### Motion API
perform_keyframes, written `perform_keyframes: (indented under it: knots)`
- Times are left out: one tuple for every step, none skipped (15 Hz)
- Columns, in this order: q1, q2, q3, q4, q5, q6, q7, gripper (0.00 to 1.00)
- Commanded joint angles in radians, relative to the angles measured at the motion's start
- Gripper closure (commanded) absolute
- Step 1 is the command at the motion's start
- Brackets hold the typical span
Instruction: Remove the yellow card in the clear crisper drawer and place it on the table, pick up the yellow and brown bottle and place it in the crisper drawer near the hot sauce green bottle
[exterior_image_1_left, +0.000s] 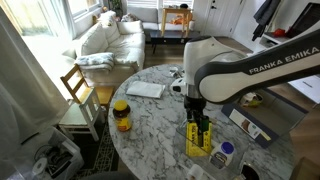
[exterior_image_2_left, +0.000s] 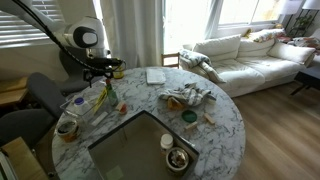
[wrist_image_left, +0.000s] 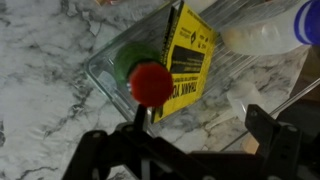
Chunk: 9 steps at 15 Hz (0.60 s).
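Daylight from tall windows falls on a pale sofa behind the round marble desk, and everything here is placed from the hot sauce green bottle. Far to the left of that bottle in an exterior view stands the yellow and brown bottle, upright near the desk's edge and well apart from the hand. A white booklet lies further back, between the two. The green bottle stands upright, red cap on, in the clear crisper drawer. The hand hangs above it, jaws spread wide and holding nothing. Just right of the bottle in the wrist view, touching or nearly touching it, is the yellow card, inside the same drawer. Its long axis runs on a diagonal from the bottle's cap toward the upper right. It seems to lean on edge rather than lie flat, though I cannot be sure. The coming grasp therefore likely calls for a small shift to the right of the bottle, with the jaws turned across the card's thin side. Further right of the bottle sits a blue-and-white container. Readable writing is "FRANKA EMIKA" on the arm and dark print beginning "THANK" on the card; the smaller print is too fine to read.
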<state>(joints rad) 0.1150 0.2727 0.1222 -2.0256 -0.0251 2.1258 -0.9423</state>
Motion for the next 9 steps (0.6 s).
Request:
perform_keyframes:
  knots:
    - [-0.02, 0.007, 0.009, -0.015, -0.021, 0.03, 0.007, 0.0]
    - [-0.022, 0.009, 0.009, -0.014, -0.021, 0.027, 0.006, 0.0]
    - [-0.025, 0.011, 0.009, -0.015, -0.02, 0.023, 0.005, 0.0]
    - [-0.029, 0.012, 0.009, -0.016, -0.016, 0.024, 0.002, 0.0]
    - [-0.032, 0.014, 0.009, -0.018, -0.013, 0.022, 0.0, 0.0]
    - [-0.035, 0.015, 0.01, -0.019, -0.009, 0.021, -0.002, 0.0]
    - [-0.037, 0.017, 0.01, -0.019, -0.009, 0.017, -0.002, 0.0]
    - [-0.04, 0.018, 0.011, -0.018, -0.005, 0.014, -0.006, 0.04]
    - [-0.042, 0.021, 0.011, -0.018, -0.004, 0.012, -0.007, 0.16]
